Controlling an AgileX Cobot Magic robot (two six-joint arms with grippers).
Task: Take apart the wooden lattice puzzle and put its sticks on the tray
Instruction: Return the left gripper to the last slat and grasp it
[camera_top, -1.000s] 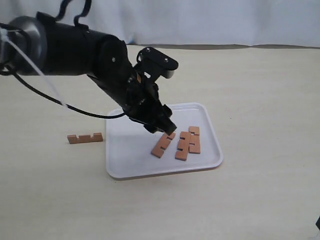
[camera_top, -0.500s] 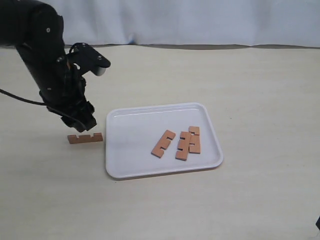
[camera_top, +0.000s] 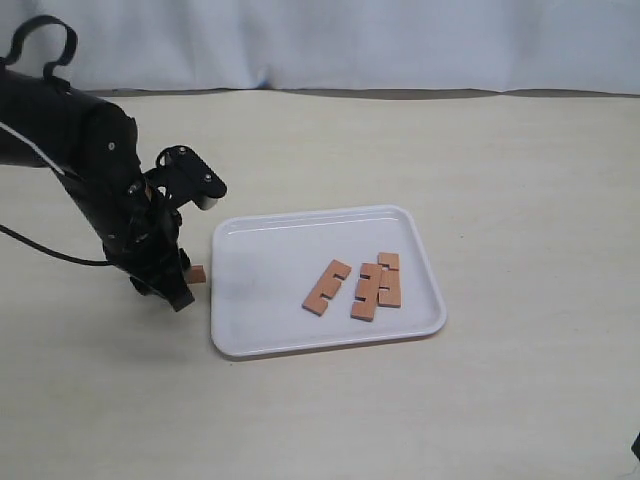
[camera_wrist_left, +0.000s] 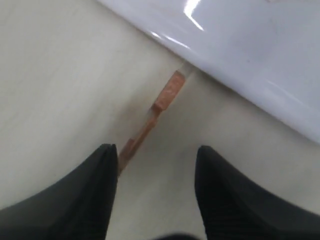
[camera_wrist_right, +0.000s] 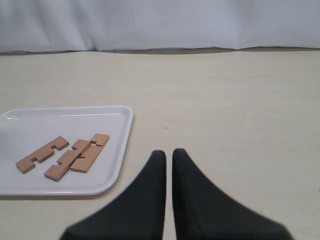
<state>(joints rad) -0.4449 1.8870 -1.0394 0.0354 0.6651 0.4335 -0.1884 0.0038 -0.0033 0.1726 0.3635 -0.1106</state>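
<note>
No assembled lattice puzzle shows; only loose sticks. Three reddish-brown notched sticks lie on the white tray, right of its middle. A fourth stick lies on the table just left of the tray, mostly hidden behind my left gripper. In the left wrist view this stick runs from the tray's rim to the inner edge of one finger; my left gripper is open and low over the table. My right gripper is shut and empty, right of the tray.
The beige table ends at a white cloth backdrop. The left arm's black cable loops over the table at the far left.
The left arm left the tray, where it set down a stick, swung left and dropped over the stick on the table. Its open fingers now stand close to that stick.
</note>
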